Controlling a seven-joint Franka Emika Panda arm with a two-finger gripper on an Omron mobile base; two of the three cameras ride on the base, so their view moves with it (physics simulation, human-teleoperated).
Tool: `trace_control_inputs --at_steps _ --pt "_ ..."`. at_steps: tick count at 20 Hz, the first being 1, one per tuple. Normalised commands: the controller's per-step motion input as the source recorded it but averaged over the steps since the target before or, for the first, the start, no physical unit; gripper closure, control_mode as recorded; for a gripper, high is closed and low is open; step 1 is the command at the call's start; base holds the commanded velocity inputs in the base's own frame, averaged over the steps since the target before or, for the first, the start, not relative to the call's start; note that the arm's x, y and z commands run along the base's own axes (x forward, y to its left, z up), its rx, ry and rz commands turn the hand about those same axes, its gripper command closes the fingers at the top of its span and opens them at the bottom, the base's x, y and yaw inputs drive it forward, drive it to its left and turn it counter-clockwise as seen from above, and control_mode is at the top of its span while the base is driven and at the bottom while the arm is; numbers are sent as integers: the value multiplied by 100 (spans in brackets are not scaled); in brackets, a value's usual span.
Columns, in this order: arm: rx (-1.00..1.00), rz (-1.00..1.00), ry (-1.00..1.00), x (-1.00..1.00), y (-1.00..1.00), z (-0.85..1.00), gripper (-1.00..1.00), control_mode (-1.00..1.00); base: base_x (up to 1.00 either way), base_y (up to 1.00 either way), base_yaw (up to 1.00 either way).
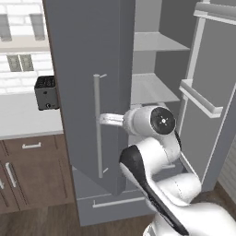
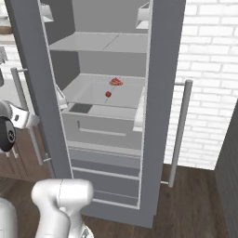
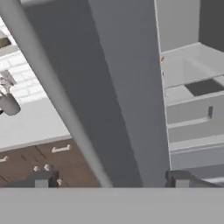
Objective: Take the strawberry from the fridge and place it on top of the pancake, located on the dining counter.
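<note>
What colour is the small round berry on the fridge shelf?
Deep red; the strawberry shows best in the right base view.

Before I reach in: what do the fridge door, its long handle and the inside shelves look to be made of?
Tall grey fridge door: matte painted metal or plastic, flat and glare-free. Long slim silver handle: probably brushed metal, given its pale sheen. Pale grey shelves: smooth opaque plastic by the look, not see-through glass. It is rendered, so all guesses.

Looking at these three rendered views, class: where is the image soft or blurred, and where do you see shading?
Hand view: the slim silver door handle crosses close to the camera and looks soft-edged. Right base view: the tiny deep-red strawberry and flatter pinkish-red slab read clearly on the pale grey shelf, with darker shading in the fridge's left inner corner. Left base view: the matte grey fridge door is evenly lit, without glare.
</note>
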Motion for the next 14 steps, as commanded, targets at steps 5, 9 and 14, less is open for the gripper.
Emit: trace_control_inputs --at_steps 5,9,14 --pt "27 -3 7 -40 -94 14 -100 -100 0 0 0" --pt "23 -3 13 -5 -87 21 -100 -100 0 0 0" --pt "18 -4 16 23 -44 30 -100 -100 0 0 0"
